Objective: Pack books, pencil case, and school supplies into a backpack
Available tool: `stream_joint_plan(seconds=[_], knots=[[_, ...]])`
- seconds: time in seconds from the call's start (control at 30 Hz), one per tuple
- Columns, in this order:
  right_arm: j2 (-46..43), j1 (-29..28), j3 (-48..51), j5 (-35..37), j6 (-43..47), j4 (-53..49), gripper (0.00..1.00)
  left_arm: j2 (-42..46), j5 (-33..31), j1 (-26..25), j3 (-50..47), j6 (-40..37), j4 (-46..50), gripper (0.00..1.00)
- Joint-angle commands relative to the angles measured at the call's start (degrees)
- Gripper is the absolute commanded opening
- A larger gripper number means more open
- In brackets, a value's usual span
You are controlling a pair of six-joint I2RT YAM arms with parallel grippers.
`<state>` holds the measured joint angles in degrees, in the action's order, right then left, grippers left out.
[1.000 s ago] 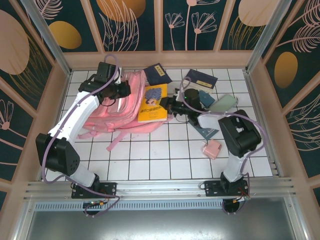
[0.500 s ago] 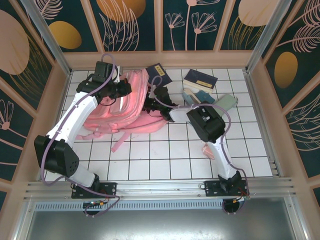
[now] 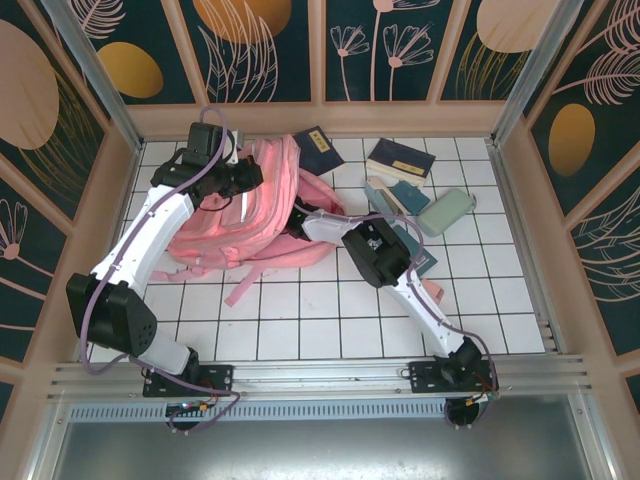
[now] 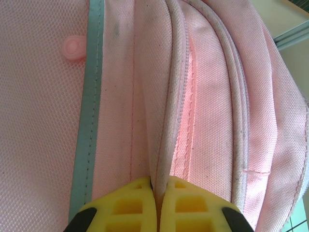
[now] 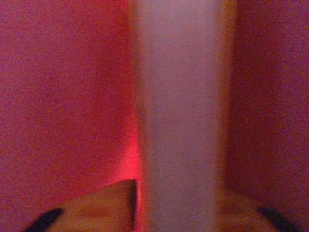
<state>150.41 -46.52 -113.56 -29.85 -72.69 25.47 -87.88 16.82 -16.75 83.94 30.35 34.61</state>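
Pink fabric pinched hard in left claw (image 4: 155,205) — holds up rim of backpack (image 3: 240,215), likely to keep the mouth open on the worktop (image 3: 330,320). Has right claw (image 5: 176,198) buried inside, red glow around a pale strip (image 5: 181,96) — fingers apart, not clamped.

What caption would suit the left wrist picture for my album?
The yellow left claw pinches a fold of the pink backpack beside its zipper.

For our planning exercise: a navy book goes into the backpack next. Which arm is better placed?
Right, probably. The left fingers are clamped on a seam of the backpack, holding it; a navy book lies on the side of the right arm.
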Motion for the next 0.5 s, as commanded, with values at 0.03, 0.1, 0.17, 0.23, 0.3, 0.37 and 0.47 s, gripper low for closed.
stream_joint_plan(seconds=[0.03, 0.1, 0.17, 0.23, 0.3, 0.37, 0.47], knots=[[-3.33, -0.45, -0.62, -1.27, 4.91, -4.95, 0.48, 4.06, 0.08, 0.1, -0.36, 0.77, -6.31, 0.0], [-6.0, -0.19, 1.65, -0.94, 7.1, -6.3, 0.62, 4.29, -1.8, 0.09, -0.69, 0.68, -6.22, 0.0], [-8.72, 0.18, 4.15, -0.51, 8.86, -7.63, 0.68, 4.34, -4.0, 0.14, -0.8, 0.55, -5.79, 0.0], [-11.3, 0.64, 6.21, -0.97, 10.6, -8.69, 0.7, 4.38, -6.29, 0.24, -0.89, 0.58, -5.46, 0.0], [-14.2, 1.16, 8.75, -0.88, 12.32, -10.7, 0.72, 4.57, -8.01, 0.47, -1.33, 0.58, -5.39, 0.0], [-17.22, 1.5, 12.21, -0.5, 13.86, -11.6, 0.76, 4.65, -9.38, 0.65, -1.8, 0.59, -5.26, 0.0], [-21.92, 2.41, 18.21, -0.3, 15.29, -12.03, 0.8, 4.48, -11.54, 0.9, -2.22, 0.11, -4.65, 0.0]])
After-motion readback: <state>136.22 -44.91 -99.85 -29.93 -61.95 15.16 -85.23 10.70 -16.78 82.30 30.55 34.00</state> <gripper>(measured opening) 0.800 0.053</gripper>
